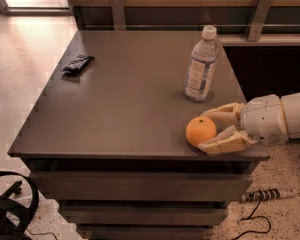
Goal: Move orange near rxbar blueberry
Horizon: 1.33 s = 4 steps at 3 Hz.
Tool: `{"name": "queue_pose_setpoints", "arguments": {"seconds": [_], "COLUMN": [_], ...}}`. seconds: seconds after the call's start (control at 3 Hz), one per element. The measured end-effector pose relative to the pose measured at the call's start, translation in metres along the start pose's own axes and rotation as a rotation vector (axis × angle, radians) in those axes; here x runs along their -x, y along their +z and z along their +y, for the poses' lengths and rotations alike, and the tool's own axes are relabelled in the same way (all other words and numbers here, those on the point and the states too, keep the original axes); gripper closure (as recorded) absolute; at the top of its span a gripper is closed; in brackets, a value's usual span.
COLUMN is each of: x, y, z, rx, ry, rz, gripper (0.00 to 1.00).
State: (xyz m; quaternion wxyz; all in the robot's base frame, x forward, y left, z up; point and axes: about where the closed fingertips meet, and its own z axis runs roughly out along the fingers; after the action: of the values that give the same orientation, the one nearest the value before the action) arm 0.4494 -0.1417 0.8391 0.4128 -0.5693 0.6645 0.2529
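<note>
The dark brown table [130, 104] has a smooth, matte top with straight edges. Its wide middle and left-near stretch lie bare, giving open room between the right-near corner and the far-left edge. Pale speckled floor [25, 59] lies to the left. The cream, hard-shelled gripper [204, 132] reaches in from the right over the table's right-near corner, close to the near edge. Its jaws are clamped on the orange, one finger on the far side and one on the near side. The clear plastic water bottle [201, 66] stands upright with a white cap, just beyond the gripper. The orange [200, 130] is round, bright and smooth-skinned, with a small dark dimple on top, and rests on the tabletop. The rxbar blueberry [78, 64], a flat, crinkled dark packet, lies near the far-left edge, well apart from the orange.
</note>
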Motion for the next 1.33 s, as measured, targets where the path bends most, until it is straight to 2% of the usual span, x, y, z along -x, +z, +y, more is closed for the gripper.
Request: {"name": "queue_pose_setpoints", "arguments": {"seconds": [0.33,0.67,1.0,1.33], "x": [0.020,0.062,0.097,0.111], "y": [0.001,0.010,0.028,0.062], "z": [-0.007,-0.019,-0.022,-0.016], "rx": [-0.006,-0.031,-0.086,-0.148], "ry": [-0.025,-0.074,-0.098,-0.092], "rz": [0.031,0.062,0.043,-0.040], "gripper": [1.00,1.00,1.00,1.00]}}
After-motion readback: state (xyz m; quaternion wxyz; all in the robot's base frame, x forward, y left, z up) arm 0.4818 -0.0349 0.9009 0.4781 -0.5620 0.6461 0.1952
